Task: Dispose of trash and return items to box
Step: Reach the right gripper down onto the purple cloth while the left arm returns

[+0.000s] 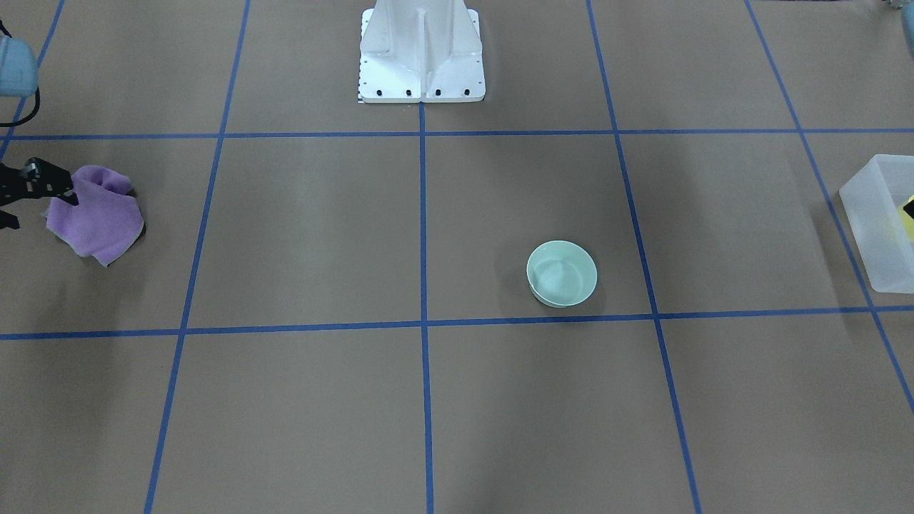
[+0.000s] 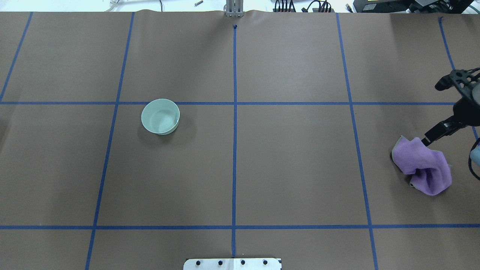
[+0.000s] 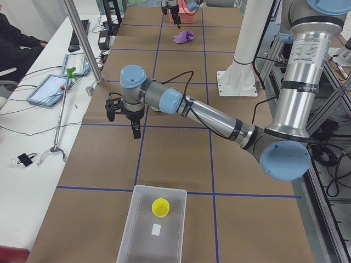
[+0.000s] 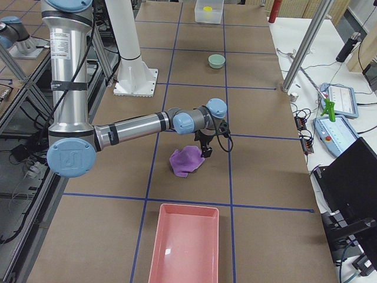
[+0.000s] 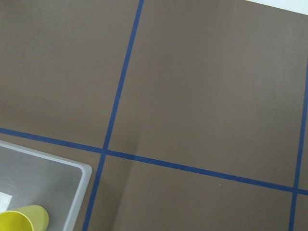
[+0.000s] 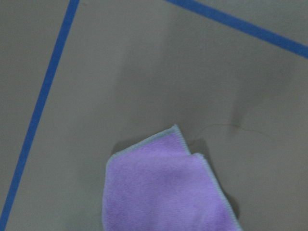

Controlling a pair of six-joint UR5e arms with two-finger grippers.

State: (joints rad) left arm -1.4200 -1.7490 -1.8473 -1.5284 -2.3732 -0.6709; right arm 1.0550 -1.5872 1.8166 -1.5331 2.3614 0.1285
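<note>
The yellow cup [image 3: 160, 207] stands inside the frosted-white box [image 3: 143, 236] at the table's end on my left; both also show in the left wrist view, cup [image 5: 21, 219] and box [image 5: 72, 192]. My left gripper [image 3: 123, 116] hangs above the table between box and bowl; it is open. A crumpled purple cloth [image 2: 422, 165] lies on the table at my right. My right gripper [image 2: 433, 112] is open wide beside it, its fingertips well above the cloth. A mint-green bowl [image 2: 160, 116] sits empty on the left half.
An empty pink tray [image 4: 185, 242] lies at the table's end on my right, past the cloth. The white robot base [image 1: 421, 53] stands at the table's robot side. Laptops, cables and a metal post [image 3: 82, 41] lie beyond the far edge.
</note>
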